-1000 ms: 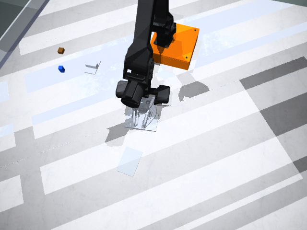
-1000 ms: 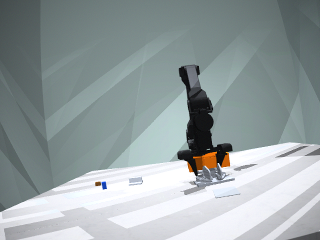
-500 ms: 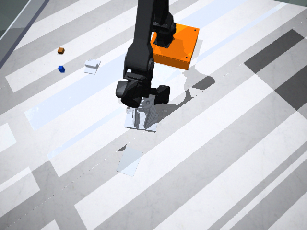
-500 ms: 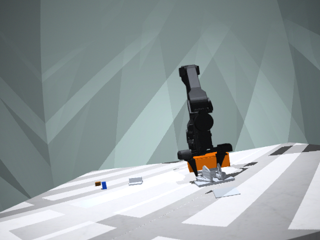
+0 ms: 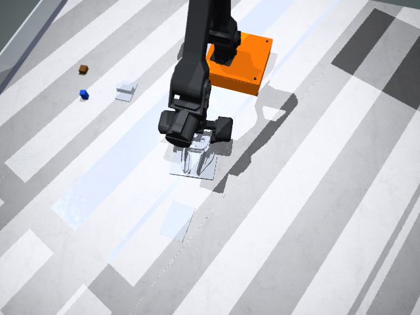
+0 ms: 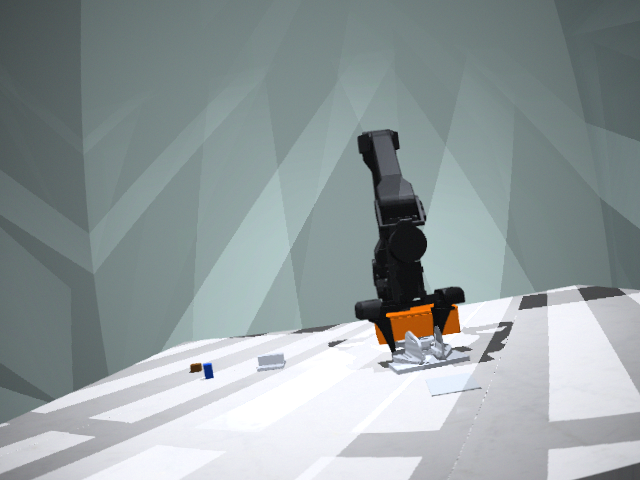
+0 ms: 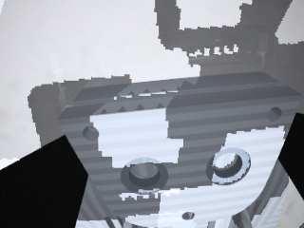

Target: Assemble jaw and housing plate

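My gripper (image 5: 201, 139) (image 6: 417, 342) (image 7: 179, 128) stands wide, with its fingers at the two side edges of the pale housing plate (image 5: 200, 145) (image 7: 199, 142); it looks shut on that plate. The plate lies over the rear of the light grey base (image 5: 193, 176) (image 6: 429, 366). In the wrist view two large ringed holes show round shapes inside, and the plate looks nearly level. The left jaw (image 5: 185, 164) (image 6: 413, 349) and right jaw (image 5: 205, 163) (image 6: 440, 347) stick out in front, apart at their tips. The pins and gear teeth are hidden; I cannot tell whether the teeth mesh or the plate is fully seated.
An orange block (image 5: 252, 64) (image 6: 413, 326) stands behind, by the arm's base. A pale flat panel (image 5: 177, 222) (image 6: 453, 384) lies in front. To the left are a grey L-shaped piece (image 5: 125, 96) (image 6: 271, 361), a blue block (image 5: 84, 94) (image 6: 207, 370) and a brown block (image 5: 83, 69) (image 6: 195, 367).
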Available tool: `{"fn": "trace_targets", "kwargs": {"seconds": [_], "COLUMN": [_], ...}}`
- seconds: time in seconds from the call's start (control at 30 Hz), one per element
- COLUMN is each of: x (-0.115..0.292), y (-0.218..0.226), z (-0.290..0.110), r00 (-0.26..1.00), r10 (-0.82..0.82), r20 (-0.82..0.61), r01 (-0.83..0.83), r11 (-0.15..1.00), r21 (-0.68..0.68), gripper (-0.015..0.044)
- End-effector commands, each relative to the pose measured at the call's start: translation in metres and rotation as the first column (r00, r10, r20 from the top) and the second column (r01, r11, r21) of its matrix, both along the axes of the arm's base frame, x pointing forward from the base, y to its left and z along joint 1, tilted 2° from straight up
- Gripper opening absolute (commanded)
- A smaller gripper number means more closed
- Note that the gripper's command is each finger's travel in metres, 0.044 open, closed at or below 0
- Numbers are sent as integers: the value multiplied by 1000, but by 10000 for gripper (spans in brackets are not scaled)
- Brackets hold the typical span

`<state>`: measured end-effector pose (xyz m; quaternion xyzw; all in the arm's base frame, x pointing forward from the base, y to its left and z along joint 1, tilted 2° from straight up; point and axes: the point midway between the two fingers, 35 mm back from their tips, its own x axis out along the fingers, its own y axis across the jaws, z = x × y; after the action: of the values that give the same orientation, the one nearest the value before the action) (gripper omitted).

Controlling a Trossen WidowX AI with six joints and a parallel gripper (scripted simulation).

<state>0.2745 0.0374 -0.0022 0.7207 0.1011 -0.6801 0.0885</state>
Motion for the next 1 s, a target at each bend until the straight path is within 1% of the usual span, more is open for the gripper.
{"fn": "trace_targets", "kwargs": {"seconds": [0.0,0.67,0.97], "x": [1,1,1], "y": [0,0,0], "z": [-3,-3,3], "r00": [1000,1000,1000], "r10": [-4,-4,-4], "r20": [1,1,1], "r01": [4,4,4], "r11": [1000,1000,1000], "r21": [0,0,0], "gripper": [351,351,351]}}
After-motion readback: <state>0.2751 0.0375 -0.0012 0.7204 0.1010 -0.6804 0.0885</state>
